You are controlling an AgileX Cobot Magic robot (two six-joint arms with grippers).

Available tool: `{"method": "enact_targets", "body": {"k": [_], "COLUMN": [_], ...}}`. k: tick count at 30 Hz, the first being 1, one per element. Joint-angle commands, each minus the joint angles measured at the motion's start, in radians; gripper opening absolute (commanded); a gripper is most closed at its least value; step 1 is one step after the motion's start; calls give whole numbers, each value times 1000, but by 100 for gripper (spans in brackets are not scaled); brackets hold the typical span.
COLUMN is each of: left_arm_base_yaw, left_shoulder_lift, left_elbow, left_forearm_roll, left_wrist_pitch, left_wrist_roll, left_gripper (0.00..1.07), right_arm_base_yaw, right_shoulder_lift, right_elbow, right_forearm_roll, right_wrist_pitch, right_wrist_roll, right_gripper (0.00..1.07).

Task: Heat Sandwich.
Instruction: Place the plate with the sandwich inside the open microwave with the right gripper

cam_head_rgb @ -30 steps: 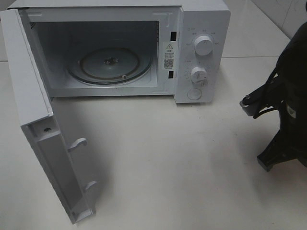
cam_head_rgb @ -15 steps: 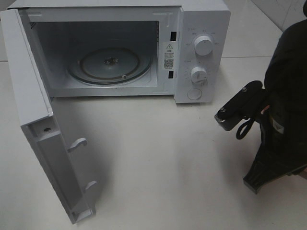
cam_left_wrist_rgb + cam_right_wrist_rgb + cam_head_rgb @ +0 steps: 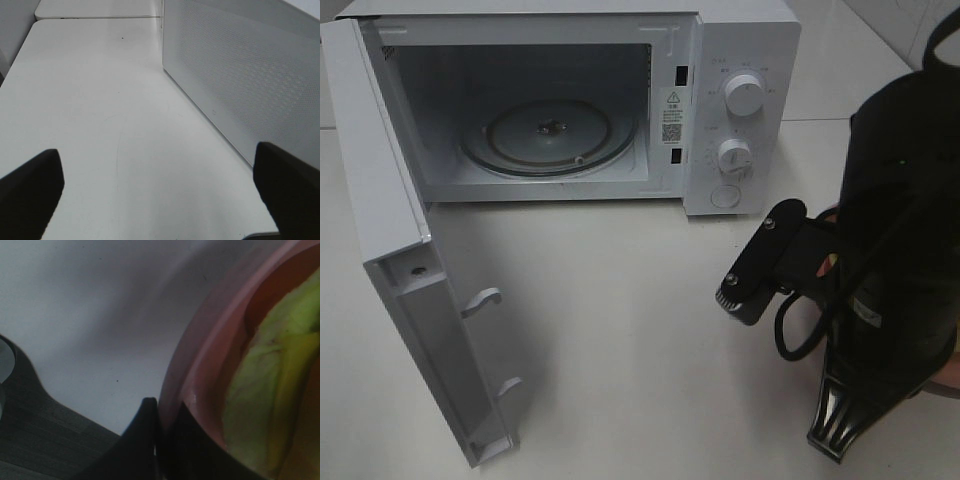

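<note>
The white microwave (image 3: pixel 745 40) stands at the back with its door (image 3: pixel 420 320) swung wide to the left and the glass turntable (image 3: pixel 550 135) bare. In the right wrist view my right gripper (image 3: pixel 162 412) is shut on the rim of the salmon-pink plate (image 3: pixel 200 355), and the pale yellowish sandwich (image 3: pixel 265 390) lies on that plate. My right arm (image 3: pixel 890 250) hangs over the table in front of the dials and hides the plate and sandwich from above. My left gripper (image 3: pixel 159 187) is open over bare table beside the microwave's perforated side wall (image 3: pixel 240 75), holding nothing.
The open door juts toward the table's front left, with two latch hooks (image 3: pixel 480 300) on its inner face. Two dials (image 3: pixel 744 97) and a round button sit on the panel at the right. White table (image 3: pixel 620 300) lies between the door and my right arm.
My right arm has moved left and forward from the table's right edge toward the middle, still shut on the plate. The microwave and the left gripper have not changed.
</note>
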Motion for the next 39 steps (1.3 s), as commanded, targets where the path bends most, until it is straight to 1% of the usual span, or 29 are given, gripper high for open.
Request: {"method": "enact_targets", "body": {"k": [1, 3, 8, 19, 28, 32, 39], "left_arm_base_yaw": [1, 1, 1, 1, 1, 1, 1], "left_shoulder_lift": [-26, -26, -26, -26, -26, -26, -26], "left_elbow": [4, 4, 4, 4, 4, 4, 4], "left_forearm_roll": [-4, -4, -4, -4, -4, -4, -4], "left_wrist_pitch": [-3, -3, -3, -3, -3, -3, -3], "left_wrist_roll": [-1, -1, -1, -1, -1, -1, -1], "left_gripper": [98, 98, 98, 98, 98, 98, 98], "right_arm_base_yaw": [35, 63, 90, 90, 90, 90, 90], "right_shoulder_lift": [-8, -8, -8, -8, -8, -8, -8], "right_elbow": [6, 6, 6, 6, 6, 6, 6], "right_forearm_roll": [-30, -32, -37, -38, -38, -38, -38], "right_wrist_pitch": [3, -12, -34, -92, -191, -217, -282], "right_wrist_roll": [-40, -73, -133, -287, -451, -487, -636], "right_gripper": [0, 0, 0, 0, 0, 0, 1]}}
